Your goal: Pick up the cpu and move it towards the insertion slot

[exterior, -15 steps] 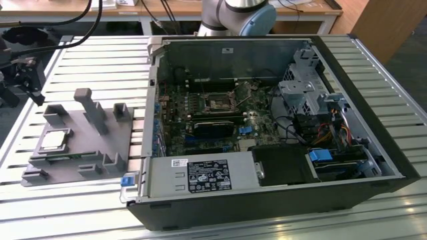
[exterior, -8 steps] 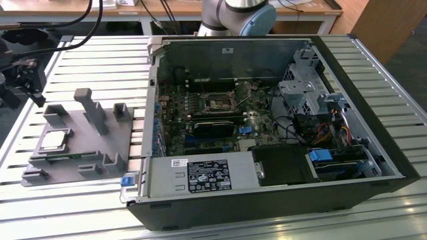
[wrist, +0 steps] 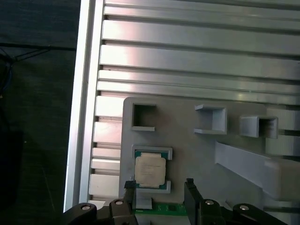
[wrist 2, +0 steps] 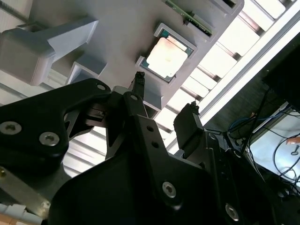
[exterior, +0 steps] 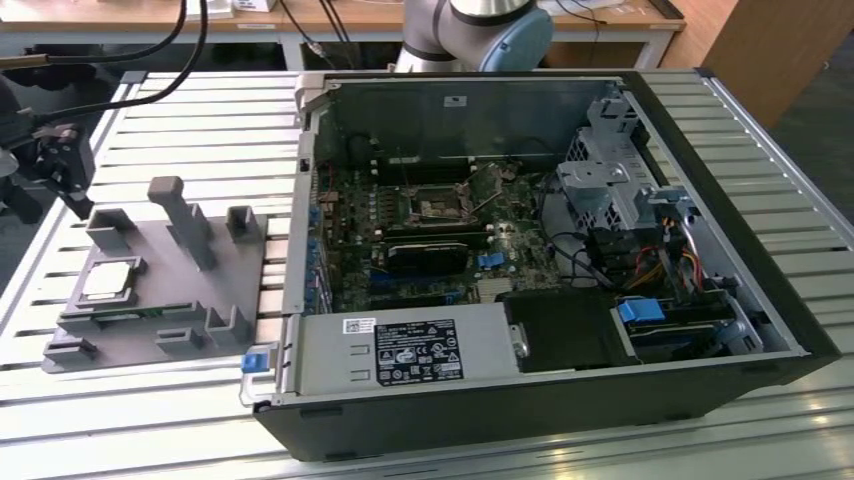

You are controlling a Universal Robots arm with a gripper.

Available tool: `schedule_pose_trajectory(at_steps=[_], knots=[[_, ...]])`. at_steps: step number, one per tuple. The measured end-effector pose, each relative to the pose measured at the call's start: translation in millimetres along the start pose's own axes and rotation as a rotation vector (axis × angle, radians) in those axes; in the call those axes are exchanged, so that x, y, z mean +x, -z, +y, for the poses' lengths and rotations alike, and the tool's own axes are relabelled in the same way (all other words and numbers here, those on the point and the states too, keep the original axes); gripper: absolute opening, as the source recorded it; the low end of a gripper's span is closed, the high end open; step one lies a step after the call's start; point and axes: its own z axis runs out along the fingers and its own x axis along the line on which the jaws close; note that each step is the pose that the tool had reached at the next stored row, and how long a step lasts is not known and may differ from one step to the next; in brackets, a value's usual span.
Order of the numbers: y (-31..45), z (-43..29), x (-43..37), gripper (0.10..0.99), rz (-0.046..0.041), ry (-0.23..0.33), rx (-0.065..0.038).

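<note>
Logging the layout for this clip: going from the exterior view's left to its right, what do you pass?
cpu → tall grey fixture post → blue latch at the case corner → insertion slot → blue-tabbed drive

One chip (exterior: 110,281) sits in one grey holder (exterior: 167,290), and the holder also carries one green strip (wrist: 164,208). In the exterior view, one open computer case (exterior: 534,415) stands at three o'clock from the holder, with one square socket (exterior: 438,208) inside. One slatted desk (exterior: 200,130) bears both. One robot arm (exterior: 481,30) stands at twelve o'clock. One pincer (wrist: 160,184) has two fingers (wrist: 190,187).
</note>
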Motion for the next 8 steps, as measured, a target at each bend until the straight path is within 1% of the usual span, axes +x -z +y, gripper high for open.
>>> schedule_pose_trajectory(at_steps=[8], knots=[[-5.0,-1.5,0.1,0.529,0.0002,0.003,0.0]])
